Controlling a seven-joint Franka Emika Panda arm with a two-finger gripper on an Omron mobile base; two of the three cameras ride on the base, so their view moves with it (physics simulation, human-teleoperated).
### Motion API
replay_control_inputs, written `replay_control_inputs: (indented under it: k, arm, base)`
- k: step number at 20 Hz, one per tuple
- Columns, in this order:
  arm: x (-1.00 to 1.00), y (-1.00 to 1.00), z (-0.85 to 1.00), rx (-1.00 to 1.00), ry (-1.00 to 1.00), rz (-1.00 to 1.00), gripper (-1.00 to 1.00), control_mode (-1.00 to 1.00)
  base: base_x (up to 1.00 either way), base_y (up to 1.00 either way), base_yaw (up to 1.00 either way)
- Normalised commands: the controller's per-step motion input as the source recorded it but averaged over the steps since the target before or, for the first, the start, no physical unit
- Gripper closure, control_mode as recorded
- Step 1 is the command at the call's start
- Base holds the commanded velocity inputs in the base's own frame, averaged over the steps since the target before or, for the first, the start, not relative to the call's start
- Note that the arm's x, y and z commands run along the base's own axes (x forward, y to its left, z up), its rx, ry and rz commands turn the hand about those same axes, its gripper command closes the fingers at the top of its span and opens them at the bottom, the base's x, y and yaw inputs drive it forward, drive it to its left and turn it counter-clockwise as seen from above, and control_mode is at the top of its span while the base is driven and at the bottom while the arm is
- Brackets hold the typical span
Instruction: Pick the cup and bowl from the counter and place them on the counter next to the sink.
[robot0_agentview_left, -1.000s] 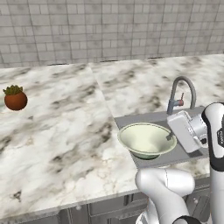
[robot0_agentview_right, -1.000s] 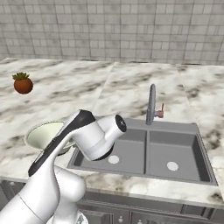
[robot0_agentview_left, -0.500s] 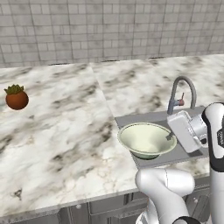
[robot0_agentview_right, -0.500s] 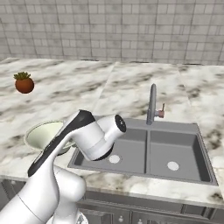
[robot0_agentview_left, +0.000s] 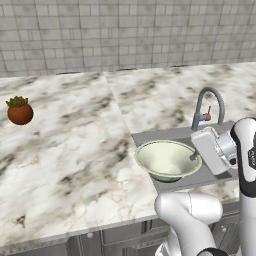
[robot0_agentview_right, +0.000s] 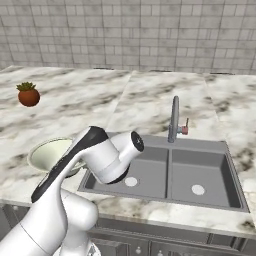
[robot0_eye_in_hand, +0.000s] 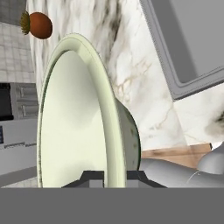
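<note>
Bowl at sink left edge; plant pot far left.

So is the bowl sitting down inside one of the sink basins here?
No. In the right base view both basins of the sink are bare, and the bowl is to their left over the counter.

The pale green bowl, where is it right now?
The wide pale cream-green bowl sits at the grey sink's left edge, its rim gripped by the tool.
</note>
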Motion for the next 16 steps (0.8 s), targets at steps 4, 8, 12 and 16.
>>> replay_control_inputs:
  k: [4,8,12,16]
  arm:
    - [0.00,0.09,0.00,0.00,0.00,0.00,1.00,-1.00]
    - [0.08,0.34,0.00,0.00,0.06,0.00,1.00,-1.00]
    - [0.23,0.44,0.00,-0.02,0.06,0.00,1.00,-1.00]
    - [0.43,0.48,-0.13,-0.09,0.09,0.00,1.00,-1.00]
  base:
    - [0.00,0.00,0.00]
    - [0.00,0.00,0.00]
    - [0.00,0.00,0.00]
    - [0.00,0.00,0.00]
